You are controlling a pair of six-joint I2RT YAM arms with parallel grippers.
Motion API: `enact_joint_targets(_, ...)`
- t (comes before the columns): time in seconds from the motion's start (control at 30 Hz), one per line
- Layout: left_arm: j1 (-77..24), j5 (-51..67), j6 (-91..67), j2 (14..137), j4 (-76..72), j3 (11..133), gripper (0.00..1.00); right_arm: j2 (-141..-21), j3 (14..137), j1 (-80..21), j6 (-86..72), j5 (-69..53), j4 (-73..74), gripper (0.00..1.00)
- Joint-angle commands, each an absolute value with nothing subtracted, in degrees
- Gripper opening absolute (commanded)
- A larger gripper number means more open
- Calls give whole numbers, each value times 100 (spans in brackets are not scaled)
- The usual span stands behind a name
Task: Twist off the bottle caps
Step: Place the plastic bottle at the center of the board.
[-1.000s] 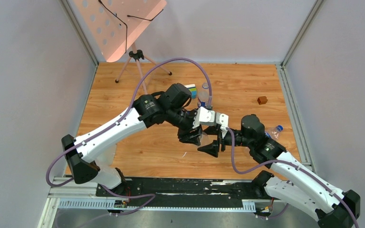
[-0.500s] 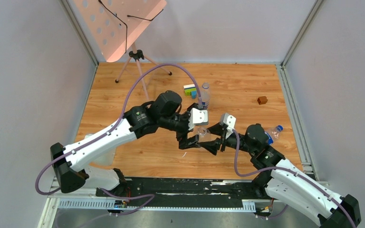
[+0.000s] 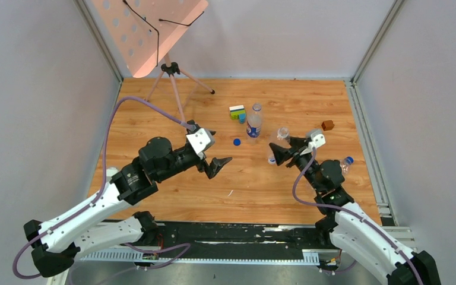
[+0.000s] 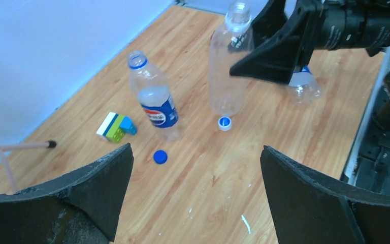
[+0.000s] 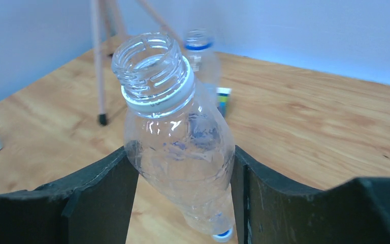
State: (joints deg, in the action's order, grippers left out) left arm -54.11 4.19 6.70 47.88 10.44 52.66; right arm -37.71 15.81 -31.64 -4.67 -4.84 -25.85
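Clear uncapped bottle (image 5: 177, 147) sits clasped in the right gripper (image 5: 183, 175), left gripper (image 4: 195, 168) spread empty; next, the capped bottle (image 3: 344, 165) at the right edge of the table (image 3: 172, 196) likely needs gripping.

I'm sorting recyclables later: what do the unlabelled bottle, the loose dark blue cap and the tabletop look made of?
Unlabelled bottle: thin clear plastic, glossy; see-through crinkled walls with glints. Dark blue cap: opaque plastic, likely; solid colour, too small to judge finish. Tabletop: wood or wood-look laminate, satin; grain lines and plank seams, which of the two is unclear.
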Motion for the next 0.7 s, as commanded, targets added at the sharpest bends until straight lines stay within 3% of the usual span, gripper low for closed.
enact_joint_targets(0.0, -5394, -292, 274, 4512, 510, 4958, 100, -4089, 1439, -2468, -980, -23, -3833, 36)
enact_joint_targets(0.27, -5395, -454, 40, 4438, 386, 4720, 100, -5870, 1589, -1730, -1227, -264, -5383, 36)
enact_joint_targets(0.67, -5396, -683, -421, 4547, 222, 4485, 100, -7973, 2086, -1613, -995, -530, -7137, 38)
